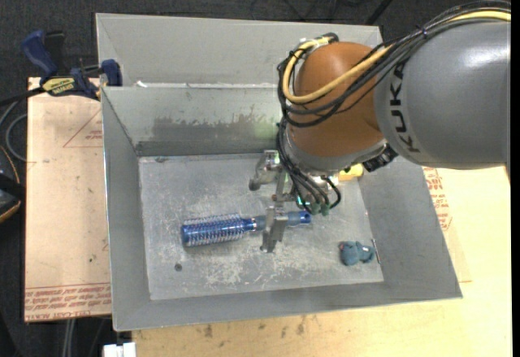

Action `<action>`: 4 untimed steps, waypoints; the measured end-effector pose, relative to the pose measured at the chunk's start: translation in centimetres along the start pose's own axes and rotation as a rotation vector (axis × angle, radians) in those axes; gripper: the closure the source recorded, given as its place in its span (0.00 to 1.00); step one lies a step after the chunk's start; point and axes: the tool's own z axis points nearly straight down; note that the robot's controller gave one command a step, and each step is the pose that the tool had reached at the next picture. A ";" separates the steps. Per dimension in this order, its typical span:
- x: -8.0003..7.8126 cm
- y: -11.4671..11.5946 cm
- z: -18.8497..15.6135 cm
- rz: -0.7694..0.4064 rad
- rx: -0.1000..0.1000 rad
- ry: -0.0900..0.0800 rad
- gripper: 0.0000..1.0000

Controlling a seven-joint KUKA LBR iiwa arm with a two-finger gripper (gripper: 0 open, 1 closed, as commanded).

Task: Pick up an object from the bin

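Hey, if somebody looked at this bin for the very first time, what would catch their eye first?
The gripper hangs low over the middle of the bin, right above the handle end of a blue cylindrical brush that lies flat on the floor. A small blue-grey thing sits apart from it, near the front right corner.

blue bristle brush: 1 | small grey-blue lump: 1 | grey bin: 1

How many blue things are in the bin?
2: a blue round brush lying mid-floor, and a small blue lump near the lower right corner. The arm may hide others.
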 end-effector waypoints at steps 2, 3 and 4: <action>-0.2 1.1 11.1 0.192 -0.004 -0.018 1.00; -0.4 0.1 0.3 0.203 -0.003 -0.016 1.00; 2.5 -1.3 -5.2 -0.197 0.001 -0.012 1.00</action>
